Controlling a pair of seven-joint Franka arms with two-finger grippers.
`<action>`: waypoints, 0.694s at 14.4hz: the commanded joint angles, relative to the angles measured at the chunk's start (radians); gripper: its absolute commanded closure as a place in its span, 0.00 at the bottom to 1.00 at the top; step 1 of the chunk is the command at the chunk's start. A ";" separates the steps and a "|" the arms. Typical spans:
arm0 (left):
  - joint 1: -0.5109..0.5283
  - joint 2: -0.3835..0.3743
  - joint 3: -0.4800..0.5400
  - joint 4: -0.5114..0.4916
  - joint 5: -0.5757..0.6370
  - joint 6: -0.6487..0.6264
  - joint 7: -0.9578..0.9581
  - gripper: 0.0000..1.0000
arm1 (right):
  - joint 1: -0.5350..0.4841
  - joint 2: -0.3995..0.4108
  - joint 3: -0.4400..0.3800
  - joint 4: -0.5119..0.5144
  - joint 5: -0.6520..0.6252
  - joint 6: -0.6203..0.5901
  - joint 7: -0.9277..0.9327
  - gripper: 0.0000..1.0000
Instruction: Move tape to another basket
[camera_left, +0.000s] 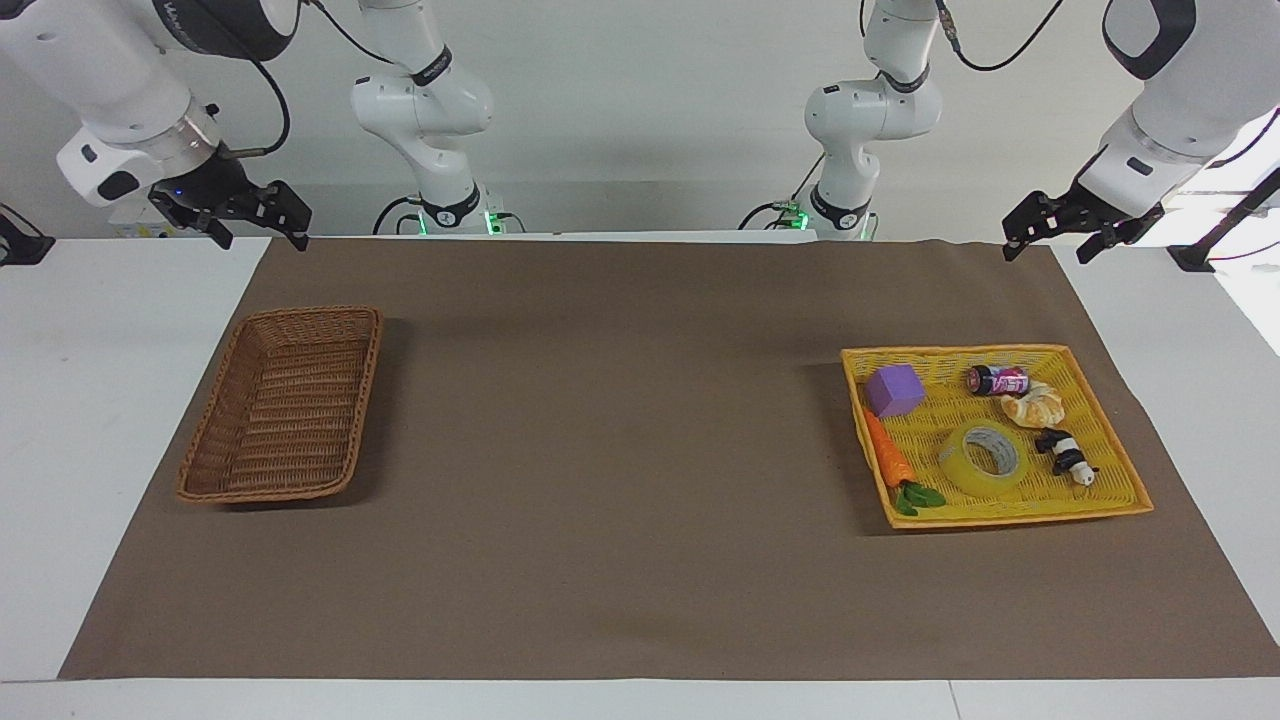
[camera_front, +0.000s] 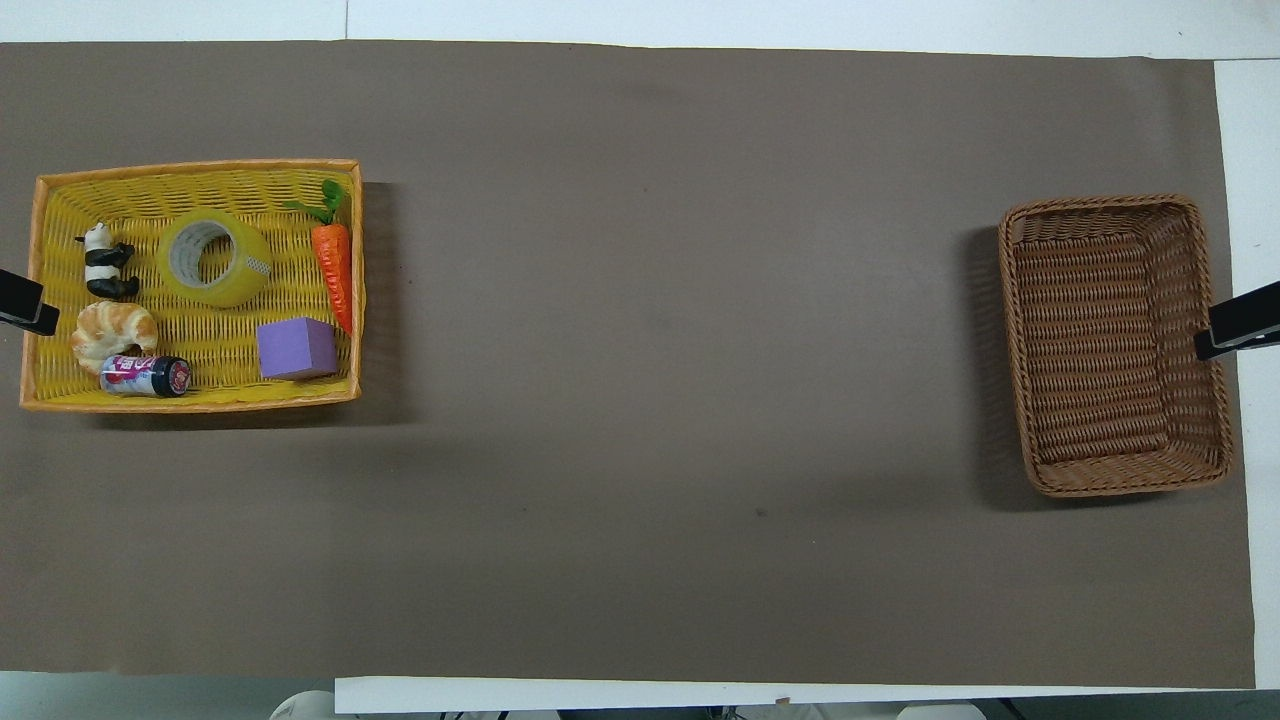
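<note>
You haven't begun: the tape (camera_left: 981, 459) lies flat in the yellow tray (camera_left: 1120, 440) at the left arm's end of the bench, between the toy carrot (camera_left: 887, 452) and the panda (camera_left: 1066, 456). The brown basket (camera_left: 205, 450) sits at the right arm's end. Both claws are released: left claw (camera_left: 1055, 240) nearest, right claw (camera_left: 262, 232) waiting. Next, lower the left claw onto the roll's wall.

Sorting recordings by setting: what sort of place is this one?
Most likely a robotics lab bench rather than a home. Four white arms stand at a white table under a brown mat, with staged props: a yellow tray holding tape and toys, and a brown wicker basket.
</note>
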 joint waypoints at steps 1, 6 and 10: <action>0.019 -0.004 -0.004 0.009 0.005 -0.014 0.004 0.00 | -0.006 -0.024 0.007 -0.028 -0.003 0.009 -0.014 0.00; 0.054 -0.007 0.025 -0.023 0.004 0.034 -0.006 0.00 | -0.006 -0.022 0.007 -0.028 -0.003 0.009 -0.014 0.00; 0.091 0.175 0.026 -0.033 -0.055 0.234 -0.010 0.00 | -0.006 -0.022 0.007 -0.028 -0.003 0.009 -0.014 0.00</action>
